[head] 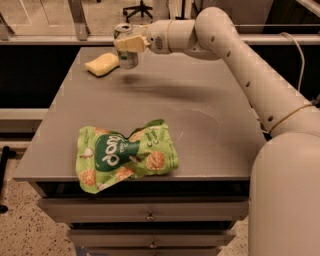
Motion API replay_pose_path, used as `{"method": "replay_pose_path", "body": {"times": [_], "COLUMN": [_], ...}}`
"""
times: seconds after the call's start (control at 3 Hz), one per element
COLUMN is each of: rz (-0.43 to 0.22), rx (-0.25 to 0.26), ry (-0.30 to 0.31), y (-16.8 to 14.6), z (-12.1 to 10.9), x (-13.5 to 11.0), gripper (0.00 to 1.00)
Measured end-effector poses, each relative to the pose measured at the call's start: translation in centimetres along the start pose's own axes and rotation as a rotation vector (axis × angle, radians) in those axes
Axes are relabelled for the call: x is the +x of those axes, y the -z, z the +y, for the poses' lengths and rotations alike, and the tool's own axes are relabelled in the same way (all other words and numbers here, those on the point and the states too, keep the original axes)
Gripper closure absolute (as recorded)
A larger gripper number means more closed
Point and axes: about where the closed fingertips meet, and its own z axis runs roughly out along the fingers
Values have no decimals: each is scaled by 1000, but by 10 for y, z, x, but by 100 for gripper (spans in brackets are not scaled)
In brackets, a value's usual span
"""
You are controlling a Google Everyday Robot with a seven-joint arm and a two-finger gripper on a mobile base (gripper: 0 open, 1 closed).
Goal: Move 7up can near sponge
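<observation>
The 7up can (127, 54) is silver and green with a silver top. It is upright in my gripper (128, 44), which is shut on it toward the back left of the grey table (200, 110). The can's base is a little above the table top; it does not touch. The pale yellow sponge (102, 64) lies just left of the can, a small gap apart. My white arm (235, 45) reaches in from the right.
A large green snack bag (125, 155) lies crumpled near the table's front edge. Drawers (150, 216) sit under the table. A glass wall and an office chair base (137, 8) stand behind the table.
</observation>
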Motion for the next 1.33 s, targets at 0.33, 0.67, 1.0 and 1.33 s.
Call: {"method": "replay_pose_path", "body": {"times": [0.33,0.67,1.0,1.33], "rz": [33,50,64,64], "rx": [1,4,12,16], "ry": [-4,-17,-29,-37], "y": [-18,-30,-38,-46], "z": [1,-3,-6,-11], "x": [12,21,30,33], "gripper": [100,86,62,39]}}
